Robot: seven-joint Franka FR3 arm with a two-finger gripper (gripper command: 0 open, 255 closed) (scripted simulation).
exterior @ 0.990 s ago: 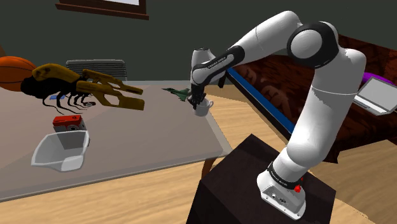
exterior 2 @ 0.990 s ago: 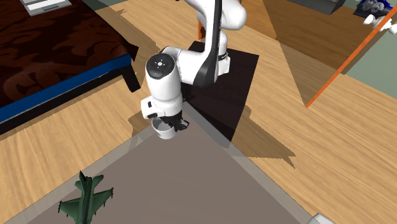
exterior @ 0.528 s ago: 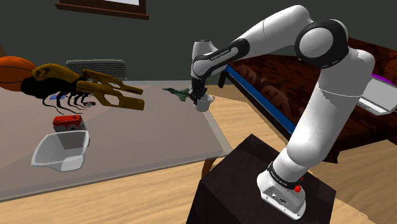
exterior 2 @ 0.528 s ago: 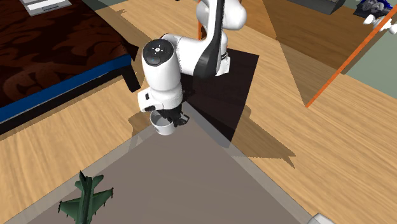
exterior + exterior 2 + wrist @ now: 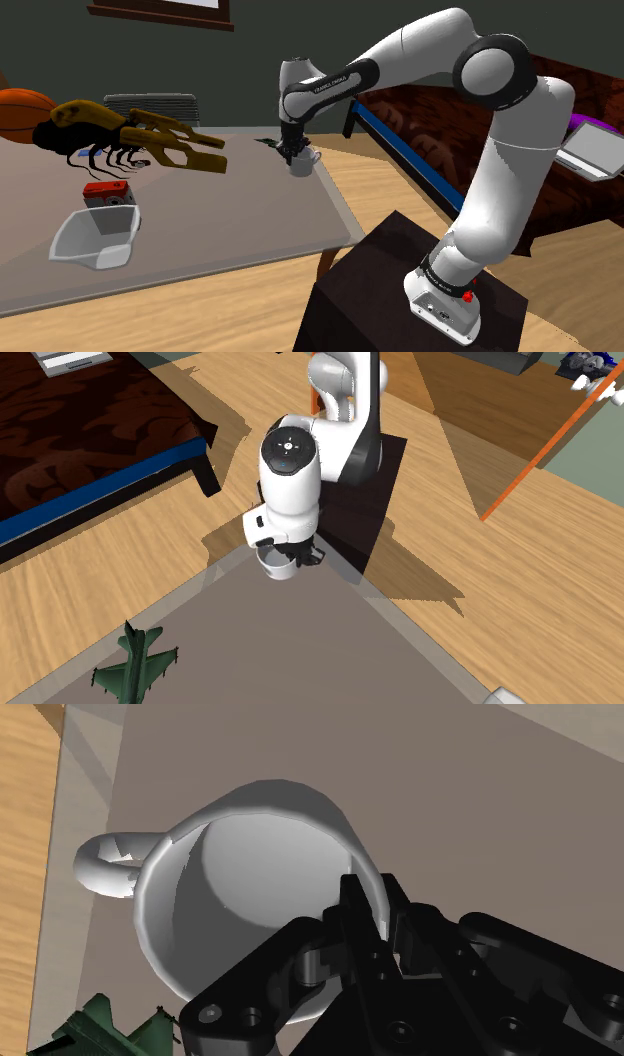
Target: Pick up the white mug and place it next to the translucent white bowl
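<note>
White mug (image 5: 240, 869), seen from the wrist, is rim-pinched by end effector (image 5: 370, 896).

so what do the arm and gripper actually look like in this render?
The arm has glossy white rounded links with black joints, small dark lettering on the forearm link and a red button at its base. The gripper is all black and blocky, with two fingers and round screw holes. It is mounted on a dark box stand.
</note>
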